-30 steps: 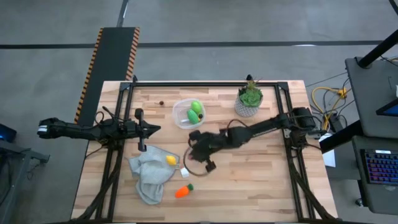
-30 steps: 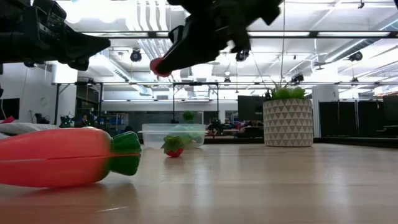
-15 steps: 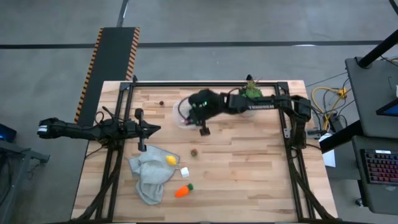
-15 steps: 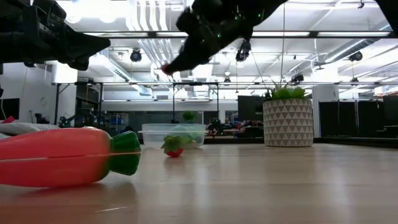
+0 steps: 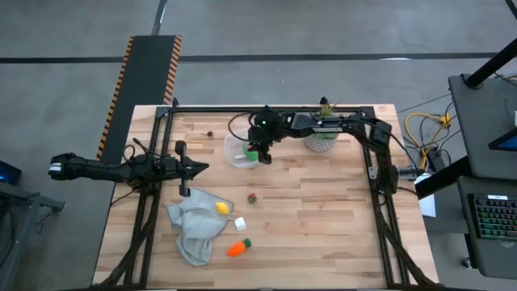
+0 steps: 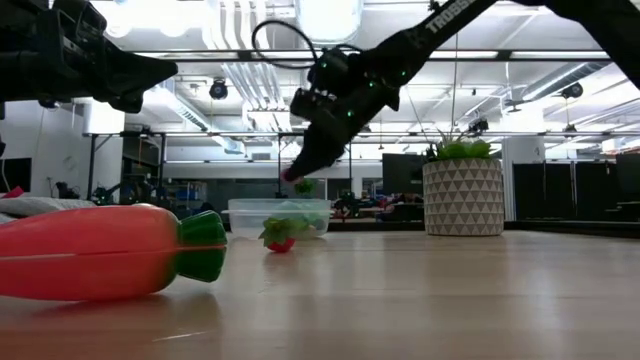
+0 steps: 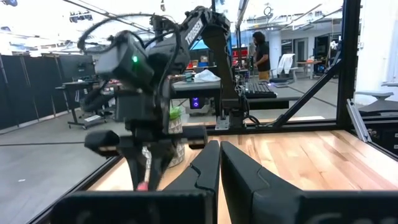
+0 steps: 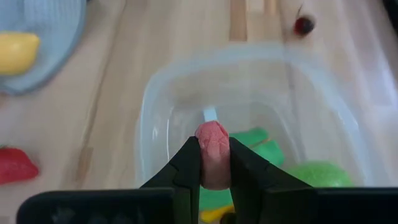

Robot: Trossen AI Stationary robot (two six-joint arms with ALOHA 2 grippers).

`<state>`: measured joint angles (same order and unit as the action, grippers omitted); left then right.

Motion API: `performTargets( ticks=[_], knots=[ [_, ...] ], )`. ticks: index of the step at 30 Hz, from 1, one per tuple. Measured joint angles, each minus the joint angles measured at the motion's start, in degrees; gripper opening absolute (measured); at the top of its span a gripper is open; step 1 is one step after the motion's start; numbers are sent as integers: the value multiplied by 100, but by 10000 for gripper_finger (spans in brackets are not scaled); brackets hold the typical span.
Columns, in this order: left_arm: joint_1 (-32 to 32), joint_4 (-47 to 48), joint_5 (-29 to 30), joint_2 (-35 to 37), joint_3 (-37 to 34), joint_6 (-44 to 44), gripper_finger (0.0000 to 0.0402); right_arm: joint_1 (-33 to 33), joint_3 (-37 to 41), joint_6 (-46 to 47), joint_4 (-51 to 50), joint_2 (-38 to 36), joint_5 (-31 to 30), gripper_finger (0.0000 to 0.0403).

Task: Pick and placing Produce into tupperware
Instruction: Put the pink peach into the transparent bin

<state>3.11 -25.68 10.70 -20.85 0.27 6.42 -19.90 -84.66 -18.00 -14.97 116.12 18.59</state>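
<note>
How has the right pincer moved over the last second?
Yes. The right pincer, shut on a pink piece, went from mid-table toward the far edge, and now hangs over the tupperware beside the plant pot.

— Floor? 
— Grey concrete point(image 5: 65, 97), dark seam lines; a black mat with hazard-striped edges point(image 5: 145, 81) beside the wooden table point(image 5: 323, 226).
— Ceiling? 
— Open, bright strip lights point(image 6: 240, 25), hanging spot lamps.
— Furniture? 
— Desk with keyboard point(image 5: 494, 217); black partitions point(image 7: 31, 81); a person standing far back point(image 7: 261, 53).
</note>
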Motion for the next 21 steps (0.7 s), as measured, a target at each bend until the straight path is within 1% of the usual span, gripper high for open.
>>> performTargets(
  ticks=[9, 12, 17, 21],
  knots=[
    [0, 7, 0, -1, 0, 0, 0, -69, -39, -293, -738, 93, -151, 52],
    [0, 5, 0, 1, 0, 0, 0, -68, -39, -317, -771, 93, -355, 52],
    [0, 5, 0, -1, 0, 0, 0, -76, -37, -368, -802, 93, -365, 56],
    [0, 6, 0, -1, 0, 0, 0, -101, -33, -286, -913, 93, -370, 71]
  ],
)
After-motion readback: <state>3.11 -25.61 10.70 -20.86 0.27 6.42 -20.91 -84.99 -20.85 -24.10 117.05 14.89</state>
